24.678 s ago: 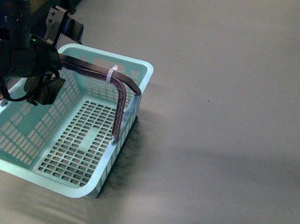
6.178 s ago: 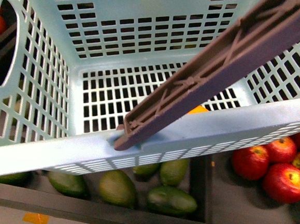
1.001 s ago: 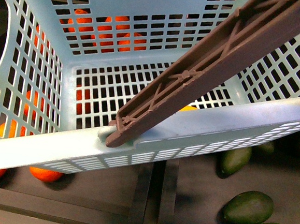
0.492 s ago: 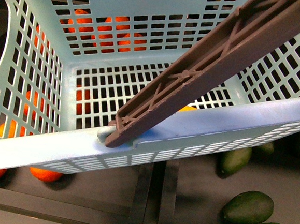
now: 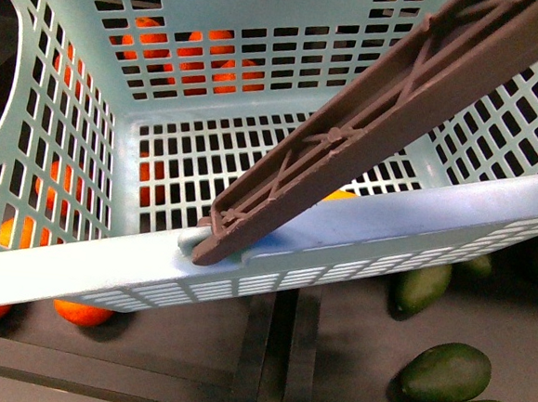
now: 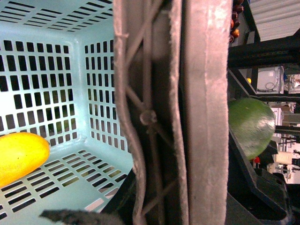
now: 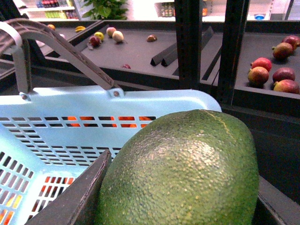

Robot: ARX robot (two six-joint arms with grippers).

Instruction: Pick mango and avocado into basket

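Observation:
The aqua basket (image 5: 360, 229) fills the front view, held up and tilted, its brown handle (image 5: 369, 116) crossing in front. My left gripper is shut on that handle (image 6: 201, 112), which fills the left wrist view; its fingers are hidden. The yellow mango (image 6: 18, 157) lies on the basket floor (image 6: 70, 178); a sliver shows in the front view (image 5: 339, 195). My right gripper is shut on the green avocado (image 7: 183, 171), held just outside the basket's rim (image 7: 117, 103). The avocado also shows in the left wrist view (image 6: 251, 126).
Loose avocados (image 5: 446, 373) lie in a dark shelf bin below right. Oranges (image 5: 83, 312) lie in the bin at left and show through the basket slots. Dark shelf posts (image 7: 187, 42) and a bin of red-green fruit (image 7: 276, 72) stand beyond the basket.
The basket has shifted very slightly in the front view over the last second. Since 6 seconds ago it has moved from over the avocado and apple bins to over the oranges.

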